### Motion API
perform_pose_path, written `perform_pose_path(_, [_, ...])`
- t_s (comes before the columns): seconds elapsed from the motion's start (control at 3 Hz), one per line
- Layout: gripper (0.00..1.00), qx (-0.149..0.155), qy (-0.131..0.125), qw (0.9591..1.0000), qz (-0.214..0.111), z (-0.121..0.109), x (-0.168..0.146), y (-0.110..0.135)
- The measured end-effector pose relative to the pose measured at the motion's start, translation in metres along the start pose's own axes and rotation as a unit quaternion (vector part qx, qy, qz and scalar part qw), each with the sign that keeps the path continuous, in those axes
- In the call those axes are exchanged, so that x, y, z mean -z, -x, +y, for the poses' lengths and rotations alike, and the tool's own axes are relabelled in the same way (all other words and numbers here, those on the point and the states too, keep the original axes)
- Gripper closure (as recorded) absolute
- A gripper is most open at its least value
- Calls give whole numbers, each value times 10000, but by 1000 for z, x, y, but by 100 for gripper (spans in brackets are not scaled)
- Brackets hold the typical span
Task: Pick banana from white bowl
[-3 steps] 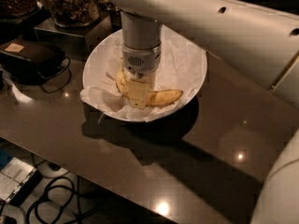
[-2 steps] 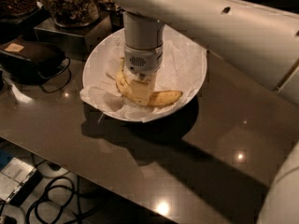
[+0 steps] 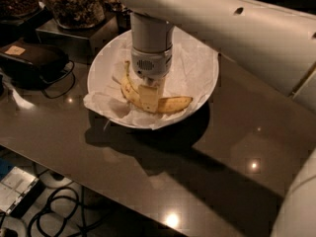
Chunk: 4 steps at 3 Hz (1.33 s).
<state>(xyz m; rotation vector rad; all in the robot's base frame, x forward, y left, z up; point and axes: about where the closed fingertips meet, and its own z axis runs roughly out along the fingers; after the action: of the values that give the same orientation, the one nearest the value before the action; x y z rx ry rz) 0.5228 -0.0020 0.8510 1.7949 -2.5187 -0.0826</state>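
The banana (image 3: 175, 104), yellow with brown speckles, lies curved in the white bowl (image 3: 210, 83) on crumpled white paper, its stem pointing up and left. My gripper (image 3: 149, 98) comes straight down from above into the bowl. It sits on the middle of the banana and hides that part. The banana's right end and left curve show on either side of it. The banana rests on the paper.
The bowl stands on a dark glossy table (image 3: 207, 177). A black device with a cable (image 3: 29, 60) lies at the left. Jars of snacks (image 3: 74, 4) stand behind on a metal stand. My white arm (image 3: 237, 28) spans the upper right. Cables (image 3: 59, 206) lie on the floor below.
The gripper has closed on the banana. The banana and bowl have not moved.
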Motion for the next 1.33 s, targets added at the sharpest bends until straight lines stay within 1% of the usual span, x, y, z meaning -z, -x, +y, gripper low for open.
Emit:
perform_pose_path(0.33, [100, 0, 0, 10000, 0, 0, 0, 0])
perform_pose_path(0.67, [100, 33, -334, 9991, -252, 14, 21, -2])
perform_pose_path(1.0, [100, 193, -712, 9960, -501, 40, 51, -7])
perform_pose_path(1.33, [100, 297, -891, 9937, -615, 55, 70, -10])
